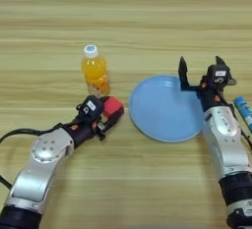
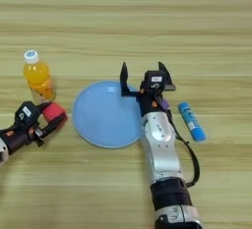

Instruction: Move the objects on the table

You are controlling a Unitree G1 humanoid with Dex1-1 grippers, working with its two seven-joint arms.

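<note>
Red cube [image 1: 112, 107] looks clamped in my left gripper [image 1: 109, 111] beside the bottle [image 1: 95, 71]; right gripper [image 1: 201, 73] spread wide over the plate [image 1: 157, 120].

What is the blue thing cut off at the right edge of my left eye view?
Observer: A blue-and-white tube. The right eye view shows it whole, lying flat on the table.
Operator: Does it touch the light-blue plate?
Observer: No. The right arm lies between them.
Operator: Anything else there that I miss?
Observer: A purple bar peeks out beside that arm's wrist, mostly hidden.
</note>
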